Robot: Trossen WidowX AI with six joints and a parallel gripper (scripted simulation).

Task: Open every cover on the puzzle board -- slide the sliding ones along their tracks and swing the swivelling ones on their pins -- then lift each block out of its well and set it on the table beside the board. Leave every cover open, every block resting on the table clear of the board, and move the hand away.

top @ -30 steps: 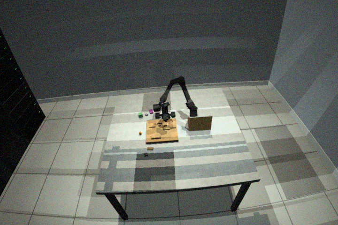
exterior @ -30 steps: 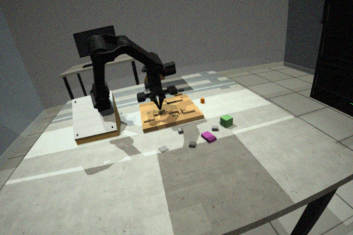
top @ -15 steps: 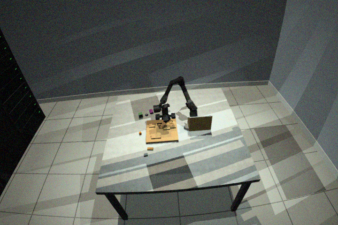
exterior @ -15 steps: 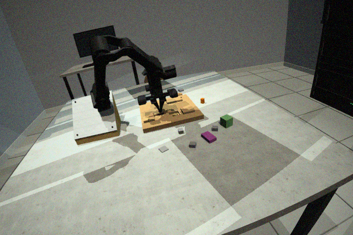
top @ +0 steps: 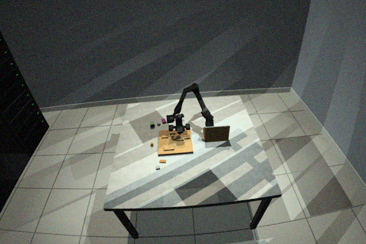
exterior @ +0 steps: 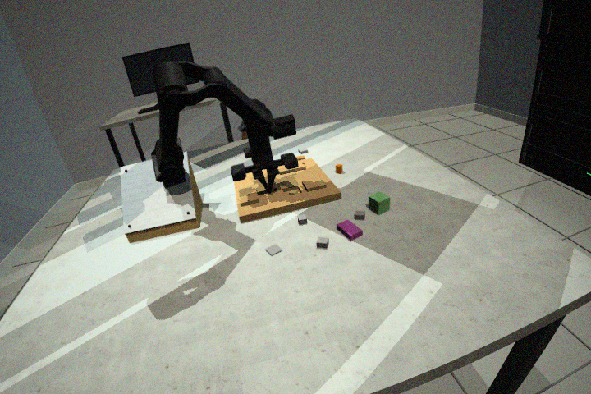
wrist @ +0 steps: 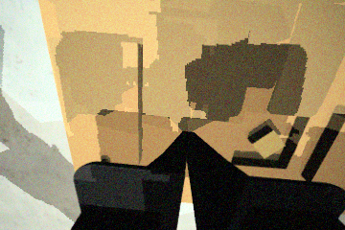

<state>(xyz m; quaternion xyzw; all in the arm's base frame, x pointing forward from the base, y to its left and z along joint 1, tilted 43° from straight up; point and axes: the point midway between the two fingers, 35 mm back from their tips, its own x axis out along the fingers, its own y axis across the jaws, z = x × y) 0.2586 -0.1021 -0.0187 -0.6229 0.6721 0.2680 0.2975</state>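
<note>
The tan puzzle board lies on the table, with raised covers such as one at its front. My gripper is shut and empty, its tips low over the board. In the wrist view a yellow block sits turned in a dark-edged well, right of the tips. A green block, a magenta block and an orange block rest on the table, clear of the board. Shadows blur the covers' positions.
A flat orange piece and a grey piece lie in front of the board. Several small grey pieces lie off its other side, including one near the magenta block. A white-topped box stands by the arm's base.
</note>
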